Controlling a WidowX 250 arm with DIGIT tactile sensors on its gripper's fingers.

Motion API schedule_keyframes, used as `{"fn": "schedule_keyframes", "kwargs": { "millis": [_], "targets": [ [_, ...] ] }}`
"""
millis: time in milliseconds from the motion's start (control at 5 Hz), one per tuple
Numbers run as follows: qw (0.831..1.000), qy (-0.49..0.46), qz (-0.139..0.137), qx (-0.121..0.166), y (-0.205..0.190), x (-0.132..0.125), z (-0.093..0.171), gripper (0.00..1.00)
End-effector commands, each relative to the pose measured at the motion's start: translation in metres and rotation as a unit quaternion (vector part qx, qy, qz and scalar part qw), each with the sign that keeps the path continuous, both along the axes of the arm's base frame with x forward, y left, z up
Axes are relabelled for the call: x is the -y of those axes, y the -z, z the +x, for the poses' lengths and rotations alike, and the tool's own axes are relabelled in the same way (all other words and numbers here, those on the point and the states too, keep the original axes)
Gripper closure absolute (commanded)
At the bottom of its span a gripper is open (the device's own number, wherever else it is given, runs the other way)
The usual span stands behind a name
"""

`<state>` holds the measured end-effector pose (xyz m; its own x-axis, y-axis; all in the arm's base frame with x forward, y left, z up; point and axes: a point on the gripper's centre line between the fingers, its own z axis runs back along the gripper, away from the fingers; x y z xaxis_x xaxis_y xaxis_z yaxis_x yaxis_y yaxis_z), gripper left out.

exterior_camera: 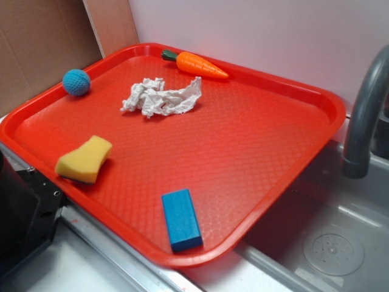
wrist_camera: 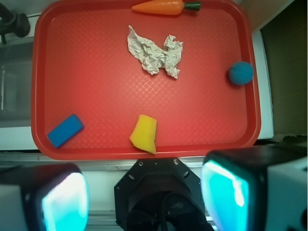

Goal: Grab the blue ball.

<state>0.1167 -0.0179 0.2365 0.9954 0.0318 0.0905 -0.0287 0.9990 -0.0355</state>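
Clearly, the blue ball [exterior_camera: 76,82] is seen as small, round, teal and bumpy-knitted, resting at the red tray's [exterior_camera: 255,152] far left edge. It is set well apart from the gripper [wrist_camera: 144,197], whose fingers [wrist_camera: 226,195] are spread wide, with nothing held or touched.

The tray [exterior_camera: 273,152] is red with a fine diamond-grid texture. The ball [exterior_camera: 76,82] is teal-blue with a bumpy knit pattern. The sponge [exterior_camera: 84,159] is plain yellow, the block [exterior_camera: 181,219] solid blue. The carrot [exterior_camera: 200,64] is orange with a dark green top. The crumpled paper [exterior_camera: 160,97] is off-white. The end effector [wrist_camera: 144,199] has glowing cyan fingers [wrist_camera: 65,199].
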Motion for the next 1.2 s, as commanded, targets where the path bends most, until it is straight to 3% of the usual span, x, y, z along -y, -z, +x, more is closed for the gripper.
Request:
{"fn": "schedule_keyframes", "kwargs": {
  "millis": [0, 200, 400, 600, 800, 1000],
  "targets": [
    [1.0, 0.0, 0.0, 0.0, 0.0, 0.0, 0.0, 0.0],
    [0.994, -0.103, -0.008, -0.034, 0.038, -0.029, 0.04, 0.0],
    [0.974, -0.228, 0.013, 0.004, 0.062, -0.072, 0.067, 0.0],
    [0.937, -0.348, 0.013, 0.036, 0.08, -0.1, 0.073, 0.0],
    [0.882, -0.462, 0.027, 0.086, 0.091, -0.12, 0.072, 0.0],
    [0.882, -0.462, 0.027, 0.086, 0.091, -0.12, 0.072, 0.0]
  ]
}}
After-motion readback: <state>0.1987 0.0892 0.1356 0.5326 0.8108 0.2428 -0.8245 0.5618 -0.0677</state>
